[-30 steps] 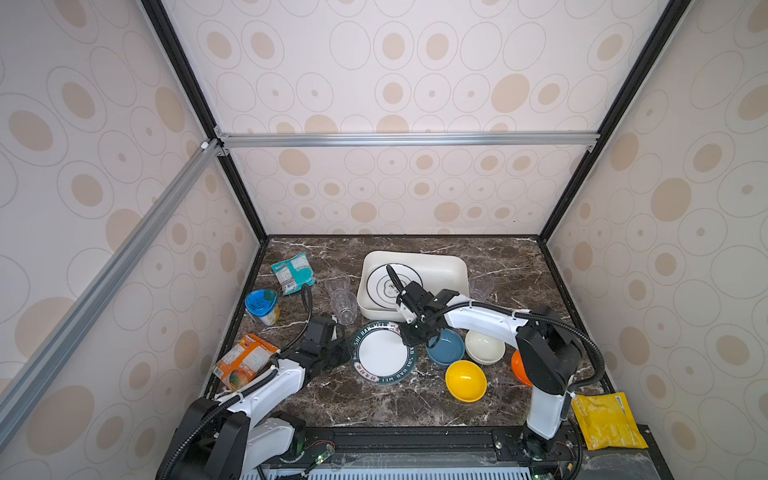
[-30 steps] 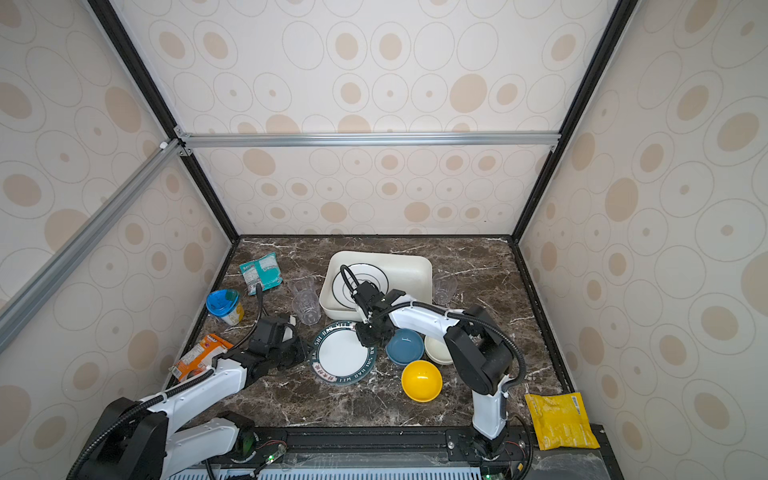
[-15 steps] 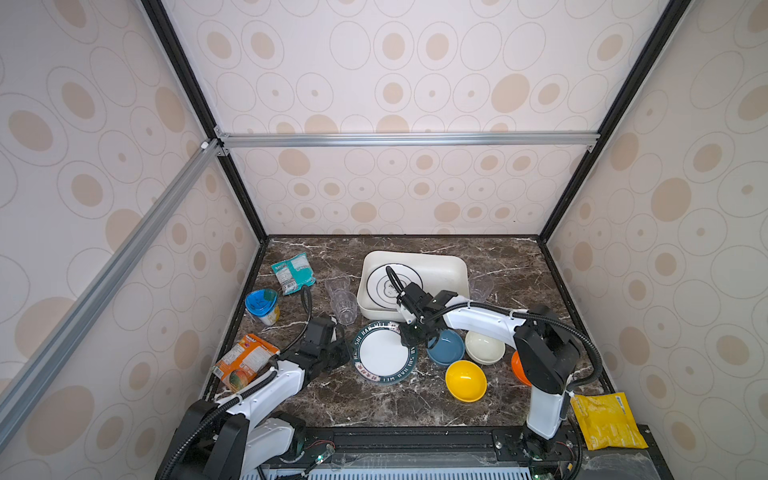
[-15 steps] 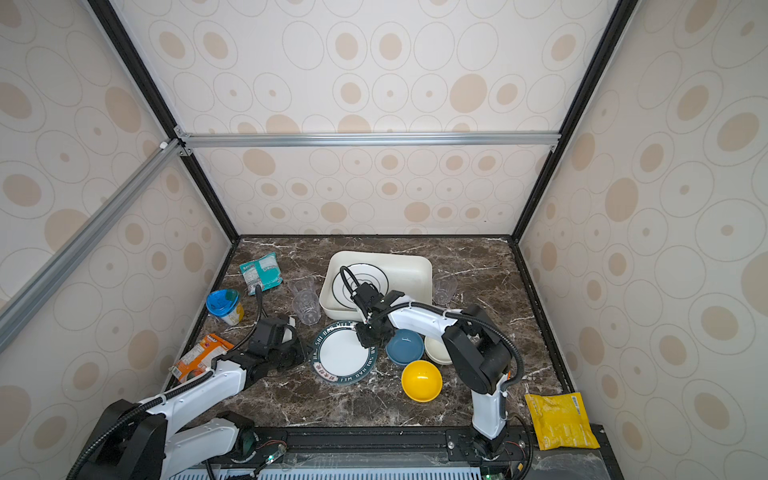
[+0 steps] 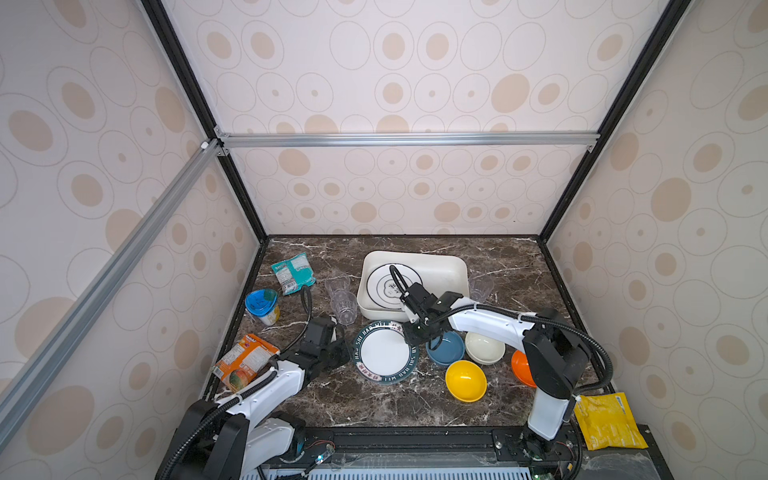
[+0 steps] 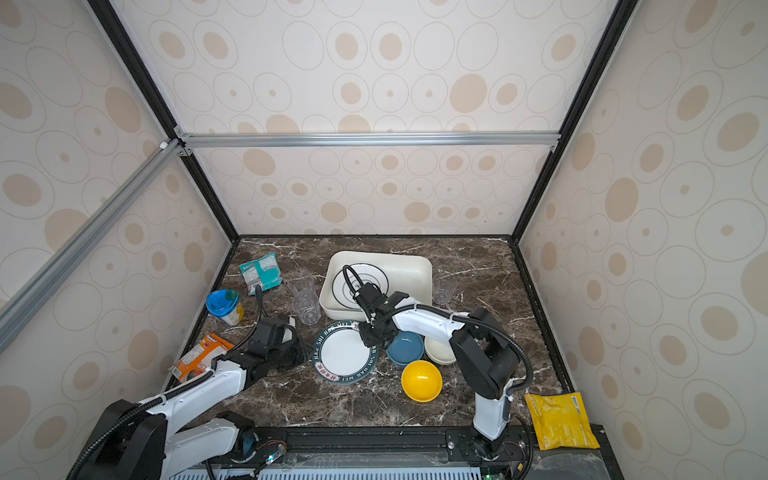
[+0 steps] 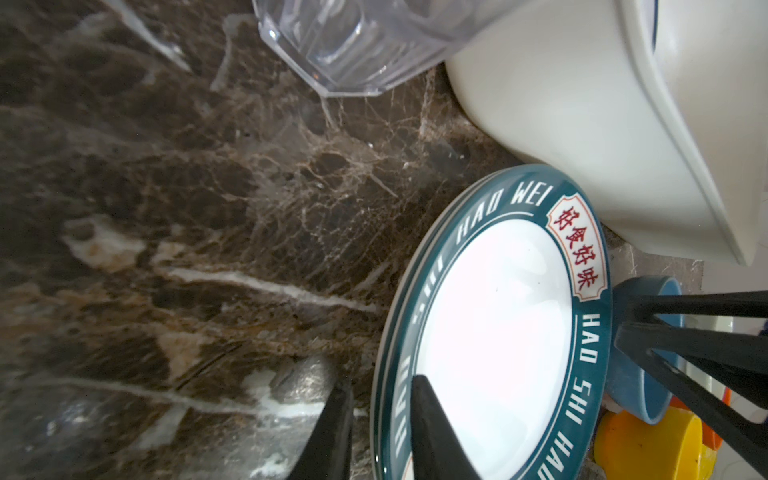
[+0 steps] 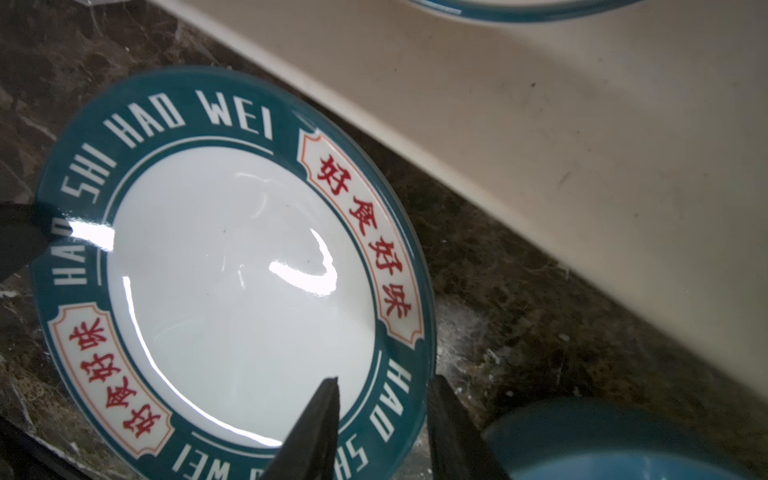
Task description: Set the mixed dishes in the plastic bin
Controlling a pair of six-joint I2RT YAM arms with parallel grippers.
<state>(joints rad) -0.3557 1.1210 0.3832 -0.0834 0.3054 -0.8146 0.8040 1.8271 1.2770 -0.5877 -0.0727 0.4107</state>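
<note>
Plate [image 5: 384, 353] rim straddled by left pincer [image 7: 382, 382]; right pincer [image 8: 384, 380] straddles it, jaws apart. One-sided lift may slip, striking bin [image 5: 444, 278].

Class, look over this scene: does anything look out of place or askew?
The yellow packet lies off the marble table, past its near right corner, apart from everything else.

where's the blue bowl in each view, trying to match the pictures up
Top view: blue bowl just right of the teal-rimmed plate.
Top view: same spot, cream bowl on its other side.
Left wrist: partly hidden, past the plate's far rim.
Right wrist: only its rim, beside the plate.
Shared landmark: the plate, in all four.
</note>
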